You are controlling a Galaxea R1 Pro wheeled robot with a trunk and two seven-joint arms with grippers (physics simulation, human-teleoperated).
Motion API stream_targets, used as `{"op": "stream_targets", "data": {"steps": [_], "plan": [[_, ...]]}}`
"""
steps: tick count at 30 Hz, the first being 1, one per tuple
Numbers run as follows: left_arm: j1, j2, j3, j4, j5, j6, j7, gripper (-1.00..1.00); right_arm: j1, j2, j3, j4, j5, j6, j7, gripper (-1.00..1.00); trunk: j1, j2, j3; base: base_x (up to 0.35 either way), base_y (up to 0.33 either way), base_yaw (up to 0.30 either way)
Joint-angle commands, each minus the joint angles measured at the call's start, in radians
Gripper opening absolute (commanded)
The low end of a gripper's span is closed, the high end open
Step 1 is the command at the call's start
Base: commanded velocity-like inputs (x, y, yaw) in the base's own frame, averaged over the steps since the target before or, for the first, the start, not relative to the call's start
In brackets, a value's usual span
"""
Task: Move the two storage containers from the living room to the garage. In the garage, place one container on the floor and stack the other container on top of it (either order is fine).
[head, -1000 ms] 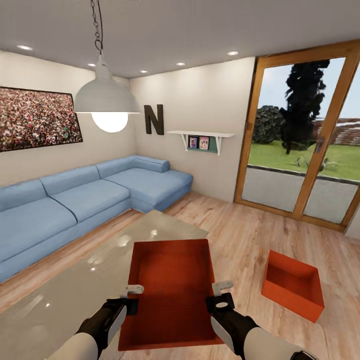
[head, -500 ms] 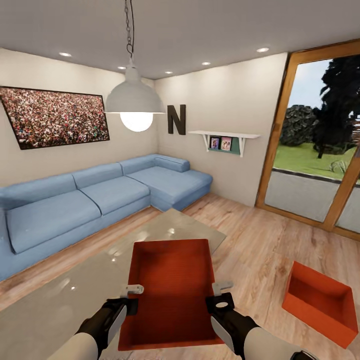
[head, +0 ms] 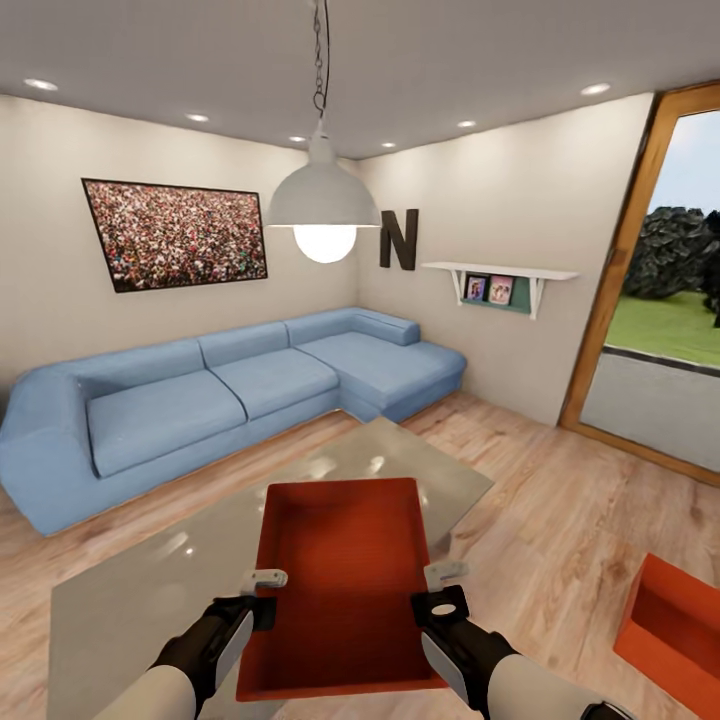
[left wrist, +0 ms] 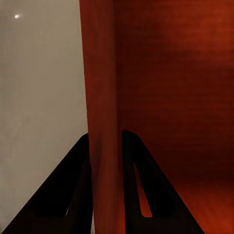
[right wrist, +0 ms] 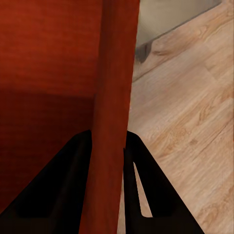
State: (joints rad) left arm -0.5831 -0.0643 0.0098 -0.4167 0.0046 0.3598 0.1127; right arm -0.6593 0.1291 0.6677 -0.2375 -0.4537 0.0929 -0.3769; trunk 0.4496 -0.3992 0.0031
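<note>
Two grippers are carrying one storage container point(head: 345, 585) between them: the left gripper point(head: 262, 590) is pinching its left wall, the right gripper point(head: 442, 588) its right wall, each with one finger inside the bin and one outside, closed tight on the thin plastic. In the left wrist view the fingers point(left wrist: 73, 195) are straddling that wall, and the right wrist view shows the same grip point(right wrist: 105, 190). Over the last second the whole room has been sliding rightward across the head view, so the robot is turning left with its load held steady. The second container point(head: 680, 635) is sitting on the wood floor point(head: 560, 520) well off beyond the right gripper. The sofa point(head: 230, 390) lies ahead, beyond the glass table point(head: 130, 600) under the held bin. I judge it is heading out toward the garage with this bin first.
</note>
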Motion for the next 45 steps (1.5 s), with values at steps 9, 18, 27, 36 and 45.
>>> {"op": "stream_targets", "data": {"steps": [9,18,27,36,45], "plan": [[0.000,-0.002,-0.002,0.000,0.015,0.004,0.002,-1.00,0.000,0.007,0.007,-0.022,-0.002,0.007,-0.002,-1.00,0.000,-0.001,0.000,0.000,0.000,0.286],[0.000,-0.002,-0.002,-0.001,0.015,0.004,0.002,-1.00,0.000,0.007,0.007,-0.022,-0.002,0.007,-0.002,-1.00,0.000,-0.001,0.000,0.000,0.000,0.286],[0.000,-0.002,-0.002,-0.001,0.015,0.004,0.002,-1.00,0.000,0.007,0.007,-0.022,-0.002,0.007,-0.002,-1.00,0.000,-0.001,0.000,0.000,0.000,0.286],[0.000,-0.002,-0.002,-0.001,0.015,0.004,0.002,-1.00,0.000,0.007,0.007,-0.022,-0.001,0.007,-0.002,-1.00,0.000,-0.001,0.000,0.000,0.000,0.286],[0.000,-0.002,-0.002,-0.001,0.015,0.004,0.002,-1.00,0.000,0.007,0.007,-0.022,-0.001,0.007,-0.002,-1.00,0.000,-0.001,0.000,0.000,0.000,0.286]]}}
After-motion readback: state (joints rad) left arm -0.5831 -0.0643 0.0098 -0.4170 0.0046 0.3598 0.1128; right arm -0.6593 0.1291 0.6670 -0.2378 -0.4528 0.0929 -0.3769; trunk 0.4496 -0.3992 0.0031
